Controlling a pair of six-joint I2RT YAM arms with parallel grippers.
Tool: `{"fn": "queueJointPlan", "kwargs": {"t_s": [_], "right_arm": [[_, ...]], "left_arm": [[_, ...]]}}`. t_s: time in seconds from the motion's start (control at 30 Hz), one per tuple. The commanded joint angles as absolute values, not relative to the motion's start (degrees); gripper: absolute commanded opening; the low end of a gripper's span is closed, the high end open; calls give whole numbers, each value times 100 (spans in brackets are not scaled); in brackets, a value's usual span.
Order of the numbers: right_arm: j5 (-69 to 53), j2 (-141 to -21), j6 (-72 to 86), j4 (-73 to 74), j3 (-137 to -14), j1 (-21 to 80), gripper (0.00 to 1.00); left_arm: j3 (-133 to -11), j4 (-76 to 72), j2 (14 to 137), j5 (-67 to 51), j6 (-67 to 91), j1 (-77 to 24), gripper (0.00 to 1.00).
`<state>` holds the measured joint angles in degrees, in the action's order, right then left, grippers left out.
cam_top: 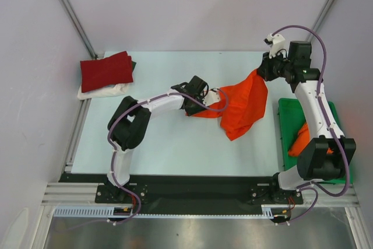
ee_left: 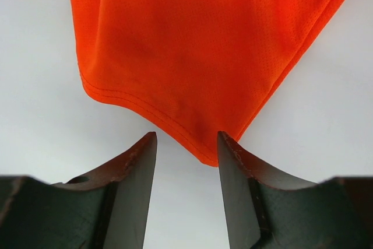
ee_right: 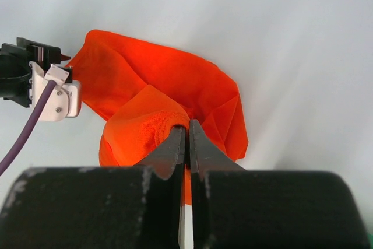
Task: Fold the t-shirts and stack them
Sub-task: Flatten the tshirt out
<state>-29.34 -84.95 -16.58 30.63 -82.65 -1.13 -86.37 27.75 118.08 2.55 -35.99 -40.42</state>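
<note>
- Left of the green plastic bin [cam_top: 287, 122], my bright orange cloth t-shirt [cam_top: 242, 106] hangs lifted.
- Far left of it: folded dark red t-shirt [cam_top: 106, 70] on a white one [cam_top: 105, 91].
- My right gripper [cam_top: 263, 73] clenches the orange cloth.
- My left gripper [cam_top: 213, 98] gapes, hem corner between its jaws.

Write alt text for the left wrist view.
A hemmed corner of an orange t-shirt reaches in between the two dark fingertips of the left gripper, whose jaws stand apart, not closed on the cloth. The pale table shows on either side.
</note>
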Motion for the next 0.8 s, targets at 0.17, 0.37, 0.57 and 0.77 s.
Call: {"fn": "queueJointPlan", "kwargs": {"t_s": [0.17, 0.37, 0.57, 0.77], "right_arm": [[-2865, -8666, -1661, 2927, -8552, -123, 0], [-2918, -8710, -1547, 2804, -8446, -123, 0], [-2909, -8780, -1556, 2804, -8490, -114, 0], [-2900, -8798, -1521, 2769, -8490, -114, 0]], "left_arm": [[-8236, 2830, 11329, 44, -3595, -3982, 51], [-8226, 2944, 11364, 44, -3542, -3920, 51], [-8516, 3199, 11680, -237, -3551, -3841, 50], [-8622, 3322, 11821, -430, -3629, -3753, 47]]}}
